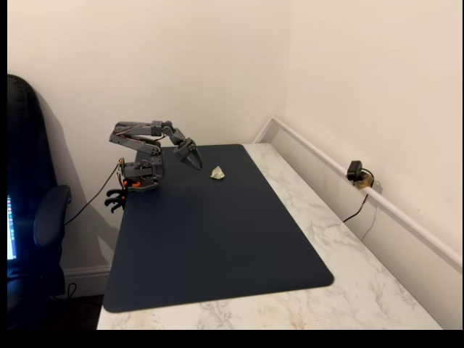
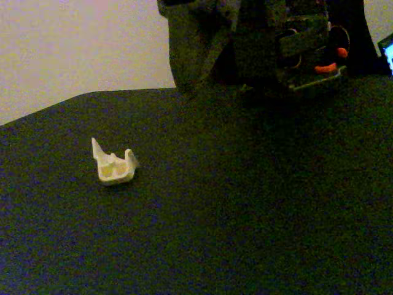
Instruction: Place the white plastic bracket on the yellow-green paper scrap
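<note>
Pincer [image 1: 194, 156] state unclear, hovering near white plastic bracket [image 2: 114, 165]: cream, jagged, upturned prongs.

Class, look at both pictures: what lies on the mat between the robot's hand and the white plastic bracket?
Nothing: in a fixed view, only bare dark mat separates the hand from the white plastic bracket.

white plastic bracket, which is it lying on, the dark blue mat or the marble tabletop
The dark blue mat, not the white marble tabletop: the off-white angular plastic bracket lies near the mat's far edge, close to the grey arm's fingers.
</note>
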Available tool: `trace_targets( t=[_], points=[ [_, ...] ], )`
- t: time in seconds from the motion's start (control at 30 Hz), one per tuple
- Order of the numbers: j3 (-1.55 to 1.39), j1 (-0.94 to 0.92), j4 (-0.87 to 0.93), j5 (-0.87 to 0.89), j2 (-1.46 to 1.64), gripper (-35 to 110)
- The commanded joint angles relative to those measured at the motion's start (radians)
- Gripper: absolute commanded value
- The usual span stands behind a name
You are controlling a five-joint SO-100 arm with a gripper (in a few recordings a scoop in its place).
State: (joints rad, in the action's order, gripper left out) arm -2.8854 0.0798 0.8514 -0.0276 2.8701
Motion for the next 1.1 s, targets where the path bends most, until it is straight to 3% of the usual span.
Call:
trace_targets(
  t=[0.0,0.07,0.73,1.07],
  points=[
    [-0.094,-0.003,0.14,-0.044,0.304,0],
    [-0.129,-0.003,0.199,-0.034,0.43,0],
    [-0.123,-0.043,0.31,-0.143,0.434,0],
    [-0.123,0.032,0.318,-0.221,0.434,0]
  ],
)
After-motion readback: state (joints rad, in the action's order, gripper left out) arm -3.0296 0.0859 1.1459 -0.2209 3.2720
